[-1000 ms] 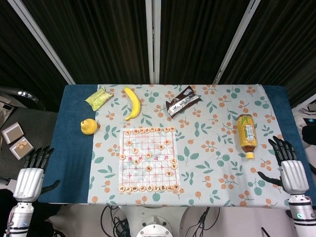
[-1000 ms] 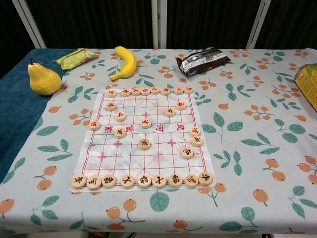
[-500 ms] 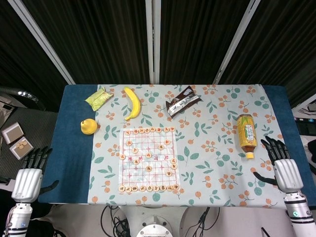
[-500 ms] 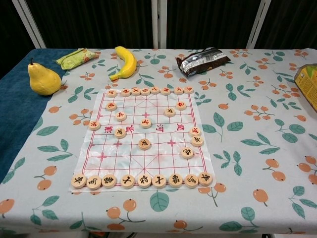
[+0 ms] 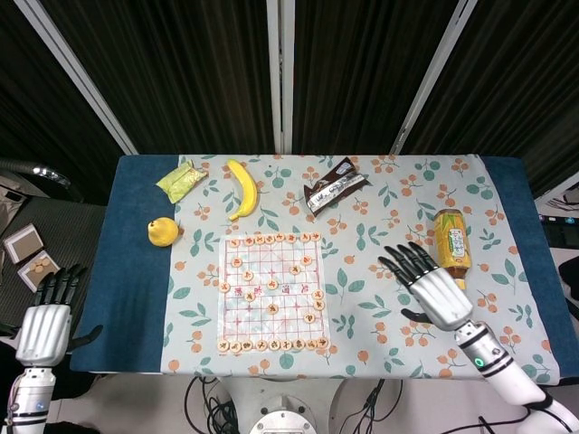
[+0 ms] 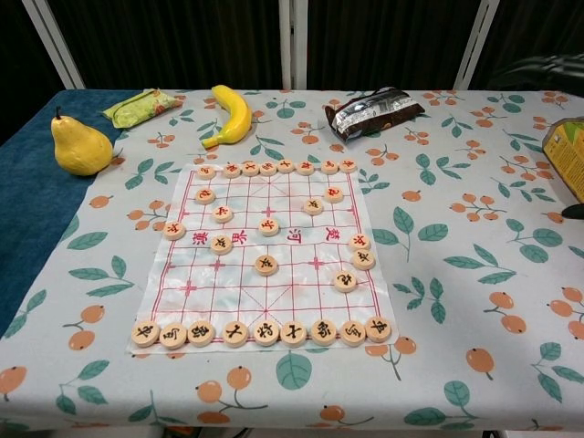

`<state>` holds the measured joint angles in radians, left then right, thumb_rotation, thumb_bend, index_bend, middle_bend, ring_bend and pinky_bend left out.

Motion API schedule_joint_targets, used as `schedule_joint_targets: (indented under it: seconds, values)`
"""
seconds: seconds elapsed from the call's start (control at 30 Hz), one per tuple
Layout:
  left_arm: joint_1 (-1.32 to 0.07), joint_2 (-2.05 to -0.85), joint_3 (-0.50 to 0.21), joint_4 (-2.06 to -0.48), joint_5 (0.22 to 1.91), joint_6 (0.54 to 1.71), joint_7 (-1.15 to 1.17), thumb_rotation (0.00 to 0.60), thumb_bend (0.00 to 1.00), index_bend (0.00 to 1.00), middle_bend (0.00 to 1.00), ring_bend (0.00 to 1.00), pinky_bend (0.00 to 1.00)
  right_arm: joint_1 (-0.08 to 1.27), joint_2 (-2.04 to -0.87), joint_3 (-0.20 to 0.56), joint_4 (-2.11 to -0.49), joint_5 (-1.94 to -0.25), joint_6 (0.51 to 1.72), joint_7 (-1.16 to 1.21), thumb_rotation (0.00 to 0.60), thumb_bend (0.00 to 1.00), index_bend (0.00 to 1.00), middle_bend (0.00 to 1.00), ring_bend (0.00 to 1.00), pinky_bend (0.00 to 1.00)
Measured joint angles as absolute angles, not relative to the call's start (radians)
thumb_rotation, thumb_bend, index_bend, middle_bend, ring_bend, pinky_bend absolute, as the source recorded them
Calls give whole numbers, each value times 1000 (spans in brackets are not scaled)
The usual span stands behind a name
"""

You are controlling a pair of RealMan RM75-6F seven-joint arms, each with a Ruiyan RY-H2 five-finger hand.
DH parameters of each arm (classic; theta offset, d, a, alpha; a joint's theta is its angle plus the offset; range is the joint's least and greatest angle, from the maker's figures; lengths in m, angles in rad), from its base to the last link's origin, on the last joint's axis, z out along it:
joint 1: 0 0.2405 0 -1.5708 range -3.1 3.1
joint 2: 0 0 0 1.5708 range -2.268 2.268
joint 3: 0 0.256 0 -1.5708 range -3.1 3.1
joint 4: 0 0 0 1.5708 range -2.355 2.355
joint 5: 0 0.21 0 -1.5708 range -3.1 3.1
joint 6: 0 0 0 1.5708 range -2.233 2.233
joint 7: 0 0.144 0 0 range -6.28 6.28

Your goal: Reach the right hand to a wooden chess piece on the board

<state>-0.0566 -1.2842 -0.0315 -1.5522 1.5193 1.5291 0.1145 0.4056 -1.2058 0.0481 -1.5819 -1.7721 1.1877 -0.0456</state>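
The right hand [image 5: 432,289] hangs over the flowered cloth with its fingers spread wide and nothing in them, palm down, pointing forward and to the left, toward the far side of the table; it sits between the tea bottle [image 5: 451,244] and the chess board [image 5: 271,291], near the bottle and a fair gap short of the board's right edge. The reach looks partly made: the hand is over the table, but the last stretch to a piece is left, and no wooden piece is touched. The closest pieces [image 5: 318,293] lie along the board's right side, flat discs on the grid, with a full row along the near edge. Nothing stands between the hand and those pieces; the bottle lying just beside it is the one thing a careless sweep might knock. In the chest view only a dark sliver at the right edge may be a fingertip, too little to be sure. Farther off lie a snack wrapper [image 5: 335,185], a banana [image 5: 242,187], a pear [image 5: 162,231] and a green packet [image 5: 180,181]. The left hand [image 5: 42,327] rests off the table's left corner, fingers apart and holding nothing
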Motion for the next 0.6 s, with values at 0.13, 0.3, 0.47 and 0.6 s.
schedule_joint_targets:
  seconds: [0.13,0.3,0.47,0.6]
  values:
    - [-51,-1284,-31,-1544,1509,1529,105,600,131,18,21,0,0,483,-1228,56,-1606,-1775,1074,-118,600,26,0,0,0,0]
    - [-39,-1289,-30,-1527,1496,1535,86,600,132,18,22,0,0,567,-1287,62,-1611,-1763,970,-182,600,26,0,0,0,0]
    - [-30,-1299,-26,-1508,1492,1541,67,600,132,19,21,0,0,619,-1339,63,-1591,-1738,907,-219,600,26,0,0,0,0]
    - [-24,-1310,-23,-1489,1487,1541,51,600,132,19,22,0,0,628,-1381,64,-1574,-1711,899,-239,600,35,38,0,0,0]
